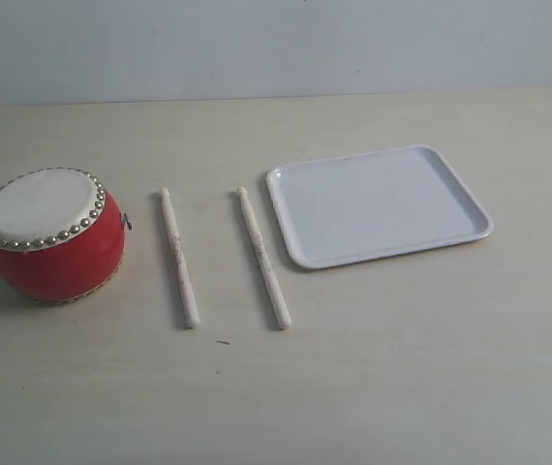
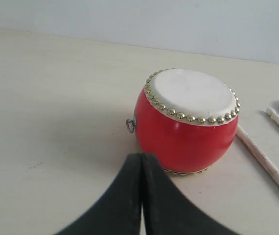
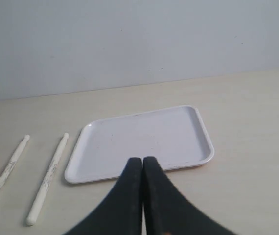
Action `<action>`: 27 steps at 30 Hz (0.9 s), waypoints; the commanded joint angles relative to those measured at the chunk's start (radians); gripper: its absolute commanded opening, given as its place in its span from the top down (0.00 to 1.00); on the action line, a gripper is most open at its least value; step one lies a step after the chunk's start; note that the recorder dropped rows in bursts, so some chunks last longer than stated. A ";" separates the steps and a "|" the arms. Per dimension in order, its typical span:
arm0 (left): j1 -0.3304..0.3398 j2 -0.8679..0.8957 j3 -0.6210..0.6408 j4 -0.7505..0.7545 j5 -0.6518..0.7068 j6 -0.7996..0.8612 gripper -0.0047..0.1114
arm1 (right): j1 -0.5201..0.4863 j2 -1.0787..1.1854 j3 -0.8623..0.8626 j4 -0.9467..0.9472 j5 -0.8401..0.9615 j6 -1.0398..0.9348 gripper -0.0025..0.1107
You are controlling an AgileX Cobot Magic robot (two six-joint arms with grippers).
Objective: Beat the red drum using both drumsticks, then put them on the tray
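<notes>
Pale and faintly grained, the counter (image 1: 402, 387) ran back to a plain grey-white wall (image 1: 276, 44). Toward its left side, as the exterior view had it, the red drum (image 1: 53, 235) stood upright, its off-white skin facing up inside a ring of brass studs. A small metal ring (image 1: 127, 222) hung on the flank that faced the sticks. To the right of the drum lay the first drumstick (image 1: 178, 257), apart from the drum. Further right lay the second drumstick (image 1: 263, 258). The two ran roughly parallel with a clear gap between them, rounded tips toward the wall, both flat on the counter. The tray (image 1: 378, 203) sat on the far side of the second drumstick, white, low-rimmed and turned a little askew. Its near corner was close to that stick but not touching it. From the left wrist view, the left claw (image 2: 141, 155) had its black fingers pressed together, gripping nothing, and it pointed at the drum's red side. I could not tell whether it touched. From the right wrist view, the right claw (image 3: 142, 159) was likewise pinched closed, aimed at the tray's near rim.
</notes>
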State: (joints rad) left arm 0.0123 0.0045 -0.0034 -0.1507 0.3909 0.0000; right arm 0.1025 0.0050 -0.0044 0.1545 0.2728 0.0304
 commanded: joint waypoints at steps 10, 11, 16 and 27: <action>-0.002 -0.005 0.003 0.002 -0.012 0.000 0.96 | -0.006 -0.005 0.004 -0.003 -0.009 -0.004 0.98; -0.002 -0.005 0.003 0.002 -0.012 0.000 0.96 | -0.006 -0.005 0.004 -0.003 -0.009 -0.004 0.98; -0.002 -0.005 0.003 -0.007 -0.037 -0.006 0.96 | -0.006 -0.005 0.004 -0.003 -0.009 -0.004 0.98; -0.002 -0.005 0.003 -0.298 -0.204 -0.006 0.96 | -0.006 -0.005 0.004 0.039 -0.014 0.000 0.98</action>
State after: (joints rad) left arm 0.0123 0.0045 -0.0034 -0.3729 0.2419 0.0000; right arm 0.1025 0.0050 -0.0044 0.1637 0.2728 0.0304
